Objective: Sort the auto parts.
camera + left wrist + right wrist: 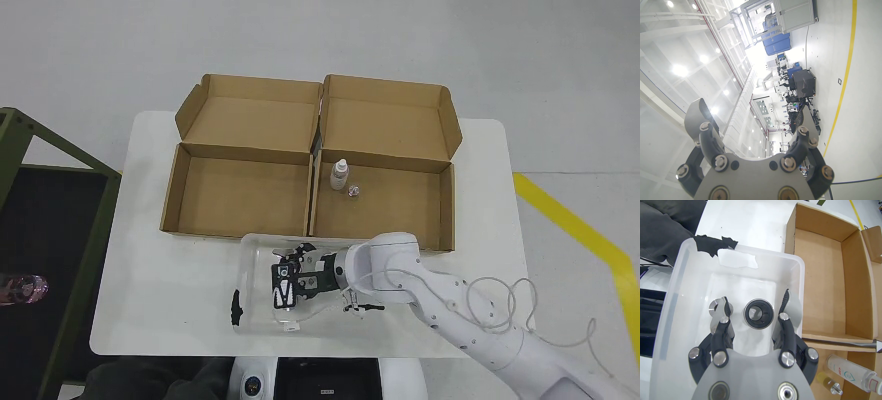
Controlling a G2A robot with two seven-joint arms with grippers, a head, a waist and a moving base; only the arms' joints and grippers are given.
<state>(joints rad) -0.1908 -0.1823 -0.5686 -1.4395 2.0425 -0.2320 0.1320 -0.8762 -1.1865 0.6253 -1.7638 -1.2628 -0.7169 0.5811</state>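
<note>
A clear plastic bin (250,285) (670,306) stands at the table's front edge. My right gripper (755,302) (290,285) hangs open above it, fingers pointing toward a black and silver cylindrical bearing (758,316) standing on the bin floor. A silver metal part (713,307) lies beside it, partly behind one finger. In the right cardboard box (440,200) lie a small white bottle (341,174) (851,373) and a small metal part (353,190) (832,386). My left gripper (753,113) points out across the hall, open and holding nothing.
The left cardboard box (240,195) (829,275) has a bare floor. Both boxes have lids folded open at the back. Torn black tape (715,244) sticks to the bin's rim. A dark green frame (40,200) stands left of the table.
</note>
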